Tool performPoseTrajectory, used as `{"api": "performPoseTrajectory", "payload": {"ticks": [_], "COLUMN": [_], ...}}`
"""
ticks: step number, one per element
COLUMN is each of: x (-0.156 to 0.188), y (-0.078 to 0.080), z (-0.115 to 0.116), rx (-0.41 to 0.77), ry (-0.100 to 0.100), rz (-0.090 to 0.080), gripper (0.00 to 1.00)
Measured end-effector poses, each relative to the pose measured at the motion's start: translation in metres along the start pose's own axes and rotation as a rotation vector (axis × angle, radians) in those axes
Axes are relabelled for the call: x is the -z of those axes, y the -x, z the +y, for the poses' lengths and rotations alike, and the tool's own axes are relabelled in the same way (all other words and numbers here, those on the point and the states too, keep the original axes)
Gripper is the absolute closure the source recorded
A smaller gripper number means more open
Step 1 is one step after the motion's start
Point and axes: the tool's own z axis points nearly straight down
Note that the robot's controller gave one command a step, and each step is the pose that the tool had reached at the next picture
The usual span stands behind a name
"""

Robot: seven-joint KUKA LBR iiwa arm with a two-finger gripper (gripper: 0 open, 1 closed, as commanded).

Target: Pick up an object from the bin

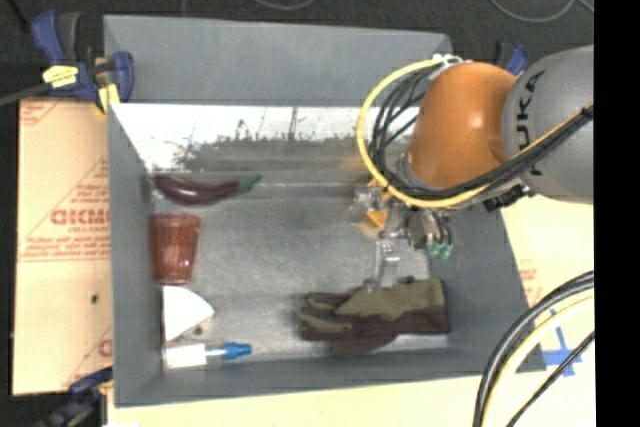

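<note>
Near the front wall [300, 367], olive glove [385, 313] lies under the fingers [384, 267]; their state I cannot tell.

The bin [300, 65] is showing plain matte grey, its far wall flecked with dark marks. At ten o'clock an aubergine [195, 187] is lying in glossy dark purple with a green stalk. At nine o'clock a cup [174, 247] is showing reddish brown. At eight o'clock a wedge [184, 310] is showing plain white. At seven o'clock a marker [205, 354] is pairing a white barrel with a blue cap. At five o'clock a glove [385, 310] is mixing olive green with dark brown. At three o'clock the gripper [385, 277] is glinting silver under an orange cover [460, 120] looped by yellow and black cables [368, 120].
</note>
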Motion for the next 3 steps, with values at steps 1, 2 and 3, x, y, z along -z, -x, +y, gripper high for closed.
{"api": "performPoseTrajectory", "payload": {"ticks": [1,2,3], "x": [-0.037,-0.086,-0.086], "y": [-0.017,-0.042,-0.042], "z": [-0.012,-0.038,-0.038], "rx": [0.049,0.258,0.258], "ry": [0.0,0.0,0.0], "rz": [-0.007,-0.003,-0.003], "gripper": [0.0,1.0,1.0]}}
